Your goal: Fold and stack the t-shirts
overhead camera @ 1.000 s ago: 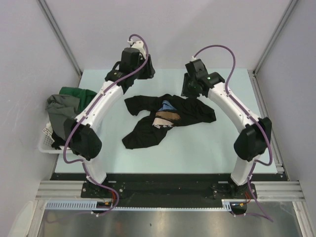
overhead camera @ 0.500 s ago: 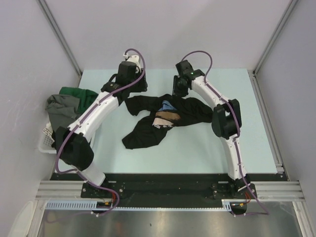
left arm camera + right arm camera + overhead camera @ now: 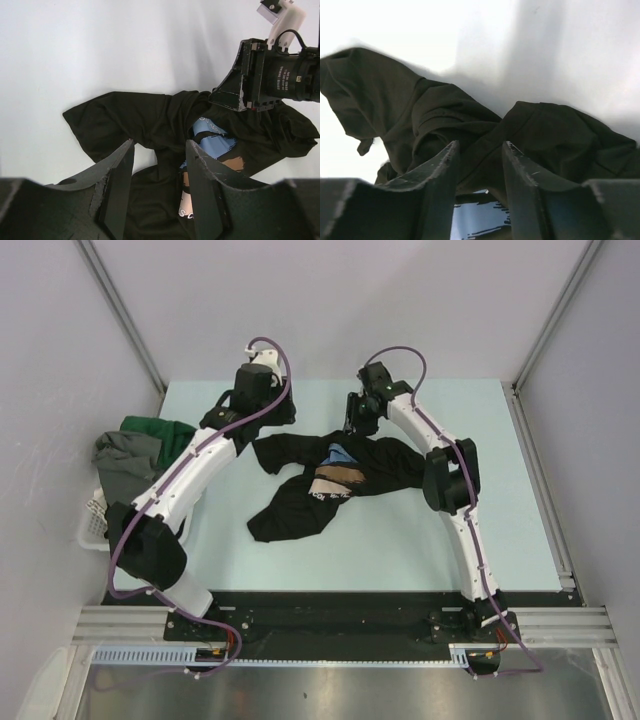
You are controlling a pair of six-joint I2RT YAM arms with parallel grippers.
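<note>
2 jaws half open, empty, over t-shirt (image 3: 290, 518)

Three t-shirts (image 3: 290, 515), one basket (image 3: 93, 527)

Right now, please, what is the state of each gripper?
Left gripper: open, holding nothing, above the black t-shirt.
Right gripper: open, holding nothing, over the same shirt.

The black t-shirt (image 3: 300, 515) is soft, matt cloth. The desk (image 3: 400, 540) under it looks smooth; the basket (image 3: 93, 525) is white plastic.
</note>
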